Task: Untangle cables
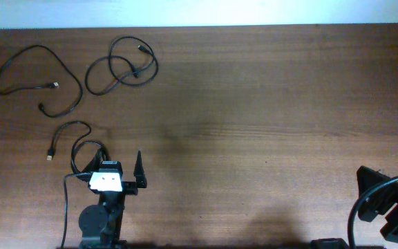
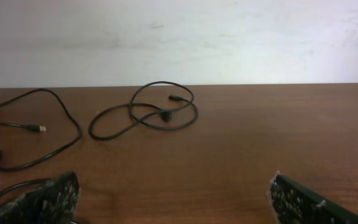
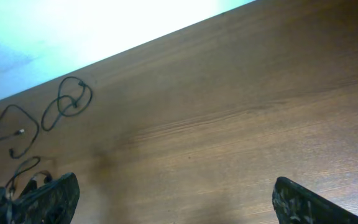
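Wooden table (image 1: 268,124): my left gripper (image 1: 121,164) and right gripper (image 3: 173,202) both sit at the near edge with jaws spread wide and empty. The three cables (image 2: 165,116) lie apart at the far left. The nearest cable (image 1: 78,123) loops right beside my left gripper, which I judge could snag it and drag it into the others.

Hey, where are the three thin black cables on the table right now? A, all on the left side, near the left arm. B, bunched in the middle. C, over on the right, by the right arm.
A: from overhead, the looped cable, the sprawled cable and the short cable all lie on the left side.
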Robot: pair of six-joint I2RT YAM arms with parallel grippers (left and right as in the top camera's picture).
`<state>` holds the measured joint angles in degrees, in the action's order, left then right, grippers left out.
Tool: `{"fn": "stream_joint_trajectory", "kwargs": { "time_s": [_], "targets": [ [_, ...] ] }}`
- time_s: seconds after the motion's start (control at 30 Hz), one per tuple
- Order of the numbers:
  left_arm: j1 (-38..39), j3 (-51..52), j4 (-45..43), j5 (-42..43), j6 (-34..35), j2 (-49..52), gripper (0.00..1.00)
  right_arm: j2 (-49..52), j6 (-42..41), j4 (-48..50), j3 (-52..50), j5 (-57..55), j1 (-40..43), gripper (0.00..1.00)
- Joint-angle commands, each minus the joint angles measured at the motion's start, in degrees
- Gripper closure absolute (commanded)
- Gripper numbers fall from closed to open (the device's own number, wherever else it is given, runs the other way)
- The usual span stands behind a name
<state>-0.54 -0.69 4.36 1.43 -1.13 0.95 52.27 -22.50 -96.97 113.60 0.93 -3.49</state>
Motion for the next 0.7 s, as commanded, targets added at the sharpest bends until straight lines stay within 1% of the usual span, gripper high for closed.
{"fn": "stream_joint_trajectory", "kwargs": {
  "time_s": [0.0,0.03,0.07,0.13,0.17,0.2,0.23,0.27,0.33,0.4,0.43,0.53,0.57,0.6,0.67],
  "targets": [
    [-0.39,0.13,0.44,-0.39,-0.66,-0.61,0.01,-0.70,-0.46,-0.02,-0.66,-2.91,-3.69,0.01],
    [-0.39,0.13,0.44,-0.39,-0.66,-0.61,0.01,-3.80,-0.31,6.75,-5.68,-3.85,-7.54,0.01],
    [-0.39,0.13,0.44,-0.39,-0.68,-0.61,0.01,-7.48,0.66,13.70,-12.37,-4.63,-8.46,0.01],
    [-0.39,0.13,0.42,-0.39,-0.66,-0.61,0.01,-19.17,8.28,33.88,-36.28,-3.91,-6.40,0.01],
    [-0.39,0.13,0.44,-0.39,-0.66,-0.61,0.01,-25.83,15.30,47.10,-50.27,1.36,-3.61,0.01],
    [-0.39,0.13,0.44,-0.39,-0.66,-0.61,0.01,-30.88,21.09,57.29,-60.63,5.84,-1.57,0.01],
    [-0.39,0.13,0.44,-0.39,-0.66,-0.61,0.01,-36.22,22.27,67.06,-71.32,7.10,0.26,0.01],
    [-0.39,0.13,0.44,-0.39,-0.66,-0.61,0.01,-40.41,22.23,74.38,-79.47,8.41,1.68,0.01],
    [-0.39,0.13,0.44,-0.39,-0.66,-0.61,0.01,-49.31,20.20,89.48,-96.74,9.33,4.17,0.02],
    [-0.39,0.13,0.44,-0.39,-0.66,-0.61,0.01,-52.00,18.51,95.30,-104.61,7.48,4.42,0.02],
    [-0.39,0.13,0.44,-0.39,-0.66,-0.61,0.01,-52.09,14.01,95.84,-107.69,3.13,4.42,0.01],
    [-0.39,0.13,0.44,-0.39,-0.66,-0.61,0.01,-52.09,13.99,95.51,-113.35,1.44,4.42,0.01],
    [-0.39,0.13,0.44,-0.39,-0.66,-0.61,0.01,-52.09,14.10,92.43,-113.28,1.31,4.42,0.01],
    [-0.39,0.13,0.44,-0.42,-0.66,-0.61,0.01,-52.09,16.26,92.50,-113.28,1.40,4.42,0.01],
    [-0.39,0.13,0.44,-0.39,-0.68,-0.61,0.01,-52.09,16.33,92.48,-113.28,1.36,4.42,0.02]
  ]
}}
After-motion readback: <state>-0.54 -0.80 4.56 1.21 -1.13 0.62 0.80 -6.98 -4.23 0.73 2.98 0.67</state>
